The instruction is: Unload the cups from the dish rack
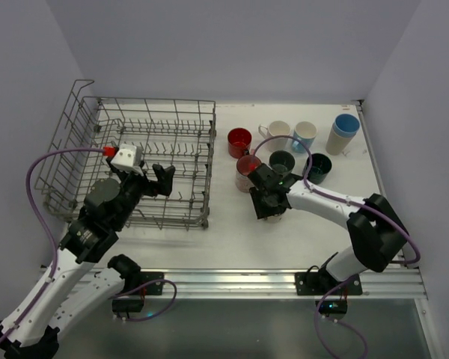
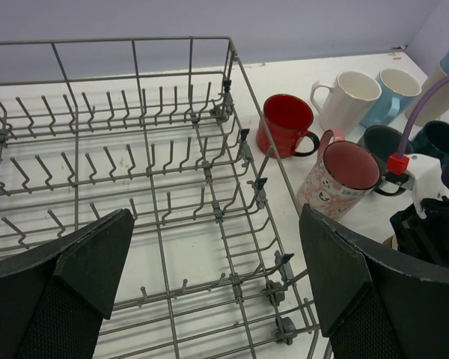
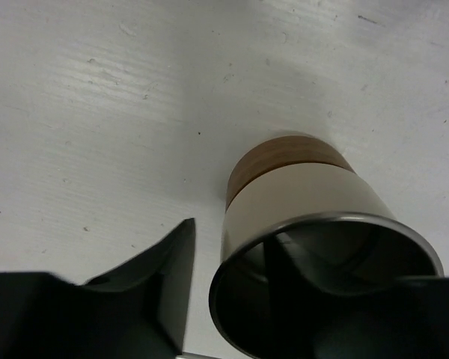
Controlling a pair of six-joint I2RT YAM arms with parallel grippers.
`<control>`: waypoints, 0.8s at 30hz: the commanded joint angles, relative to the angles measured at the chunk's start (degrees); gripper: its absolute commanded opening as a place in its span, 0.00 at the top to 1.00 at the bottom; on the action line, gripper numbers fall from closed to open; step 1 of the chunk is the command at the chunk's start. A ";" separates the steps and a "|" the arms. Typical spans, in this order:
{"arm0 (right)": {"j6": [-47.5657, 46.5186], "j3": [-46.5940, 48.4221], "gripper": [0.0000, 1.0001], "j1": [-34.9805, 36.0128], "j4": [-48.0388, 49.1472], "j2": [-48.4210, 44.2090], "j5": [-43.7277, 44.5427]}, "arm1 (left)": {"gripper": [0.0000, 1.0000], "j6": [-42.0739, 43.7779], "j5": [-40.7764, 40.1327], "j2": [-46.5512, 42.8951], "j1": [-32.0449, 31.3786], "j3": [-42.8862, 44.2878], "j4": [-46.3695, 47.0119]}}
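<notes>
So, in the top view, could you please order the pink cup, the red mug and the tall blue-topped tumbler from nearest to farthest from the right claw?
1. pink cup: just beyond the right claw, slightly to its left, almost against it.
2. red mug: directly behind the pink cup, at the left end of the back row.
3. tall blue-topped tumbler: far right end of the back row.

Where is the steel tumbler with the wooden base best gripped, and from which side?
Its rim wall, from above. The steel tumbler stands upright, mouth open, no handle showing, so one finger inside, one outside, as the right gripper straddles it.
</notes>
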 commanded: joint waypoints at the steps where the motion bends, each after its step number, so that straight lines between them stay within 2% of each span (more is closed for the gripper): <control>1: -1.68 1.66 0.52 0.36 1.23 -1.25 0.56 | 0.00 1.31 -2.41 -0.82 0.01 -0.25 1.05; 3: -1.68 1.74 0.43 0.36 1.14 -3.19 0.56 | 0.00 1.22 -2.94 -1.08 0.10 -0.34 1.23; 4: -1.60 1.74 0.32 0.28 1.14 -5.55 0.56 | 0.00 1.22 -3.21 -1.08 0.10 -0.60 1.40; 7: -1.51 1.92 0.19 0.45 0.44 -9.69 0.56 | 0.00 1.31 -3.73 -0.21 0.10 -0.69 1.58; 8: -1.51 2.18 0.10 0.45 0.18 -12.75 0.47 | 0.00 1.13 -4.00 -0.03 0.19 -0.69 1.58; 10: -1.51 2.45 0.01 0.80 0.26 -16.36 0.29 | 0.00 1.04 -4.35 0.50 0.10 -0.60 1.49; 13: -0.80 2.88 0.01 0.80 1.31 -25.50 2.92 | 0.00 1.04 -4.09 0.15 0.10 -0.69 2.02; 14: -0.98 2.89 0.01 0.89 2.10 -31.09 3.63 | 0.00 0.95 -3.92 -0.11 0.10 -0.60 2.28; 17: -1.68 4.19 0.01 0.80 5.00 -39.91 6.96 | 0.00 -0.19 0.81 -1.34 0.10 1.41 2.63; 21: -4.84 6.84 0.01 0.80 9.65 -56.93 12.33 | 0.00 -0.36 4.44 -2.67 0.10 8.61 3.87; 24: -6.86 7.55 0.01 0.80 12.30 -63.65 15.58 | 0.00 -0.10 4.70 -1.88 0.10 15.47 3.16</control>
